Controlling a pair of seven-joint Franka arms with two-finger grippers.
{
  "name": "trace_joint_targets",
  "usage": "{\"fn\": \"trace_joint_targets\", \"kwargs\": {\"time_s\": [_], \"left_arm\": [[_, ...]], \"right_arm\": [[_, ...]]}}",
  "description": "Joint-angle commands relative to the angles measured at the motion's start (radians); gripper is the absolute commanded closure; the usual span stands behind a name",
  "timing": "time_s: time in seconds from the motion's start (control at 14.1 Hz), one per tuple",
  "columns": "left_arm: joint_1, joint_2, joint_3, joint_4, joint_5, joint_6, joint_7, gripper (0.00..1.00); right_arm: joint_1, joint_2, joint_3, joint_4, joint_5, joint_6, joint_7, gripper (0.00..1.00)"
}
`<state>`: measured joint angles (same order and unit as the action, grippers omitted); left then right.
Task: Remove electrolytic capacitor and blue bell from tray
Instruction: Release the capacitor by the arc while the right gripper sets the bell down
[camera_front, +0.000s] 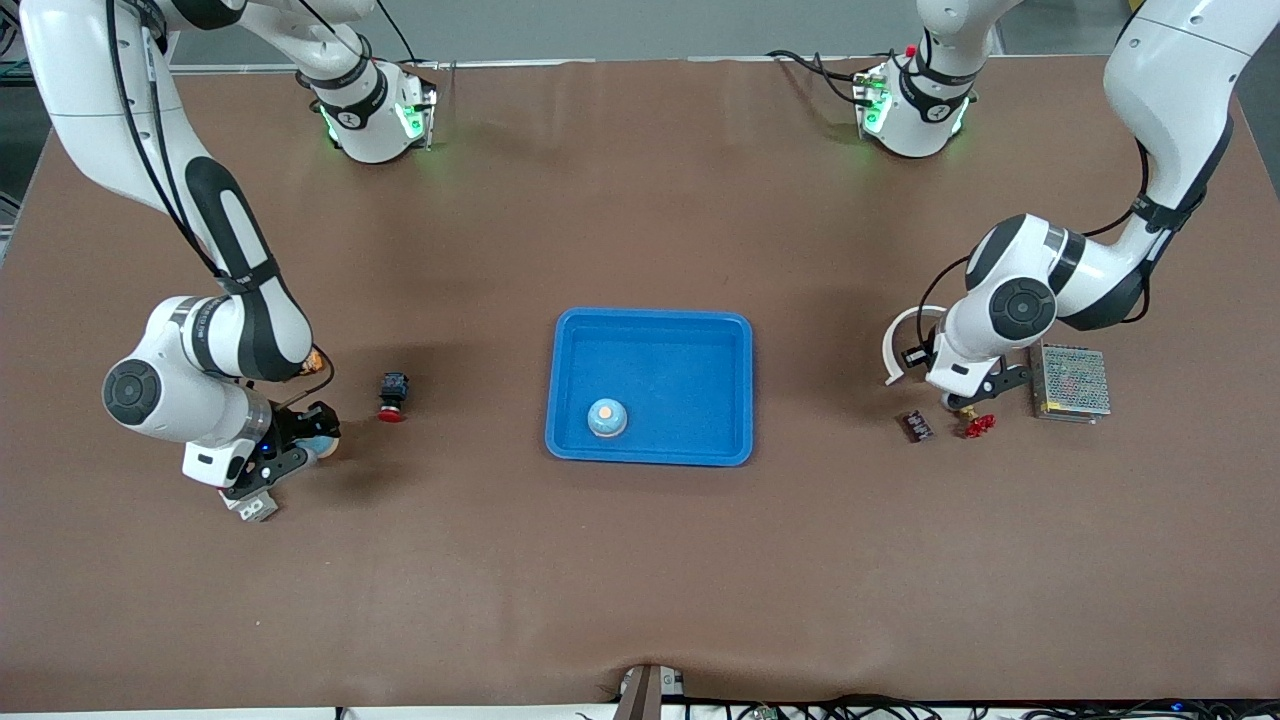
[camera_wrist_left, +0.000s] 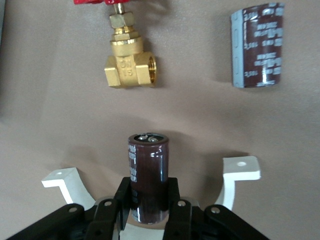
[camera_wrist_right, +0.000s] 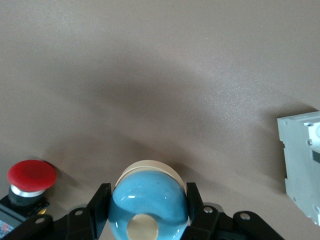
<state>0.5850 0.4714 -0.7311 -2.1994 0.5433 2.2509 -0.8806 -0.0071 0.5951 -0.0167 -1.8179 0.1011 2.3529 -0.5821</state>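
Pale block (camera_front: 255, 506) nearest the lens, just beside right gripper (camera_wrist_right: 149, 197); fingers (camera_wrist_right: 100, 200) clenched on blue bell (camera_wrist_right: 148, 212) over worktop (camera_front: 640, 560), red push button (camera_wrist_right: 31, 176) close alongside. Mid-frame, tray (camera_front: 650, 320) well apart from both sets of fingers, second pale-blue bell (camera_front: 607, 417) inside. Left gripper (camera_wrist_left: 148, 192) clamped on upright electrolytic capacitor (camera_wrist_left: 148, 160), brass valve (camera_wrist_left: 127, 62) and spare capacitor (camera_wrist_left: 257, 45) just ahead of fingertips. Likely hazards: bell rolling into button on release; tall capacitor toppling against valve; tray bell overlooked.

Two white Franka arms (camera_front: 1160, 110), black joint bands, black cables, green base lights, black-fingered hands
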Motion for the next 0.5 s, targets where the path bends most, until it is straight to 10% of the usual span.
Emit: {"fn": "trace_joint_targets", "kwargs": {"time_s": [0.0,0.28,0.43], "left_arm": [[0.022,0.015,-0.011,-0.014,0.043,0.022,0.002,1.0],[0.021,0.038,0.007,-0.011,0.047,0.021,-0.006,0.9],[0.019,0.042,0.013,-0.002,0.047,0.019,-0.003,0.61]], "right_arm": [[-0.02,0.032,0.02,0.009,0.022,0.031,-0.039,0.55],[-0.016,0.045,0.02,0.008,0.026,0.057,-0.041,0.55],[-0.016,0.049,0.02,0.008,0.026,0.062,-0.041,0.55]]}}
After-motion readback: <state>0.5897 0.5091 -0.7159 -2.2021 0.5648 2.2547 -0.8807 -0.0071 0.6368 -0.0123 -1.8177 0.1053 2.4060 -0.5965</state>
